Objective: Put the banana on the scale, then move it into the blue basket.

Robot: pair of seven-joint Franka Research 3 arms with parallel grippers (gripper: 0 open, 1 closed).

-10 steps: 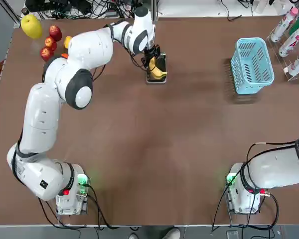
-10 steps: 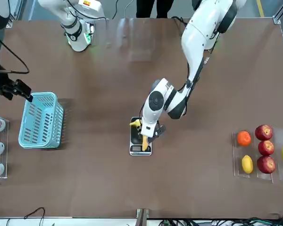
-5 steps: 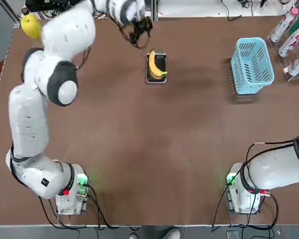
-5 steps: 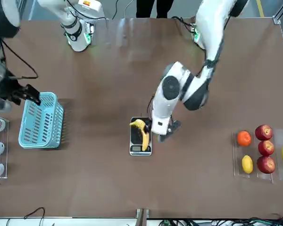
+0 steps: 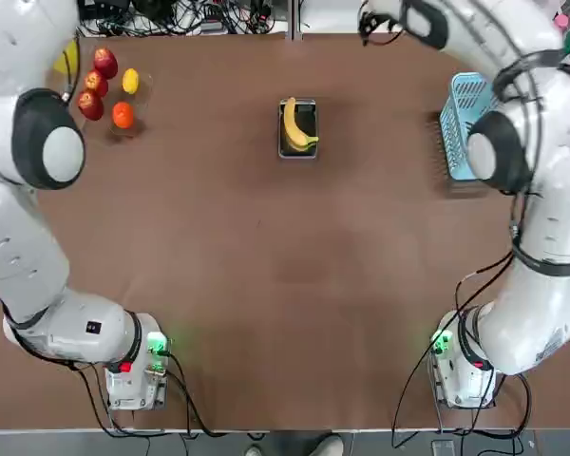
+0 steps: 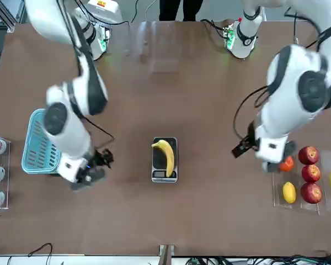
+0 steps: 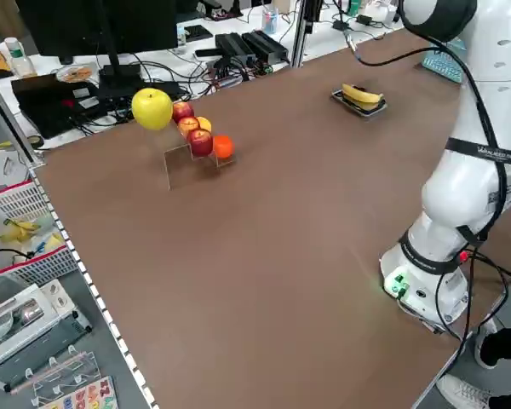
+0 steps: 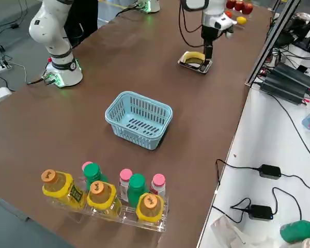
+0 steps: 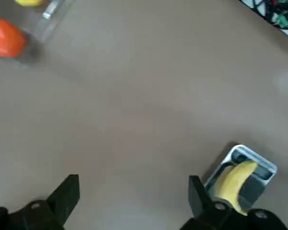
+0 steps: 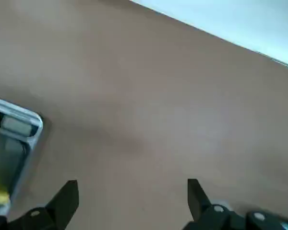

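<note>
left gripper [image 6: 263, 152]: no longer closed over the banana [image 6: 165, 156]; its fingers stand wide apart and hold nothing.
left gripper place: off the scale [image 6: 165, 160], now beside the fruit stand, the orange [image 6: 286, 163] just by it and the banana well apart from it.
banana: released, lying alone along the scale's black top, with no claw near it.
left arm: swung away from the table's middle toward the robot's own left.
right gripper [image 6: 94, 168]: moved from beyond the blue basket [image 6: 36, 149] to the basket's scale-ward side, fingers spread, the banana between it and the left gripper.
</note>
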